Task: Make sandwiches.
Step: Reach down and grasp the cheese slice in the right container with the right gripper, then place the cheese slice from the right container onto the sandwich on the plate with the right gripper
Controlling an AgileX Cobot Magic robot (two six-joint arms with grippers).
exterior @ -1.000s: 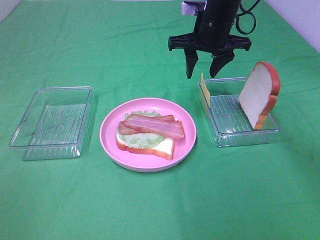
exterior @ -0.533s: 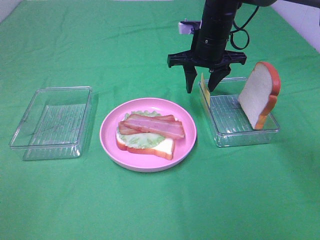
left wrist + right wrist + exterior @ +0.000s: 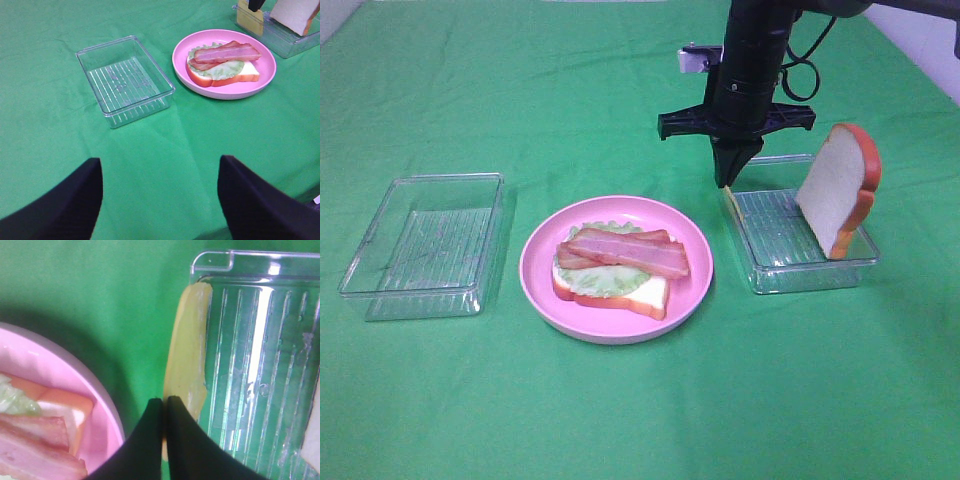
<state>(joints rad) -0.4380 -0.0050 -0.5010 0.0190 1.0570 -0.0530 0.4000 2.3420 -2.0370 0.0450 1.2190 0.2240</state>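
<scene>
While the right gripper [image 3: 725,178] stands with its fingers pressed together on one end of the cheese slice [image 3: 189,350], entry reads as follows.

- **Cheese slice:** on edge against the tray [image 3: 810,278] wall nearest the plate [image 3: 695,290]. Its long axis runs along that wall, and its flat faces turn toward the plate and the bread [image 3: 835,190].
- **Handling:** lift straight up clear of the wall without loosening the pinch, then lay it flat over the bacon [image 3: 625,250].
- **Left gripper [image 3: 160,165]:** fingers wide apart, holding nothing, well apart from the food.
</scene>
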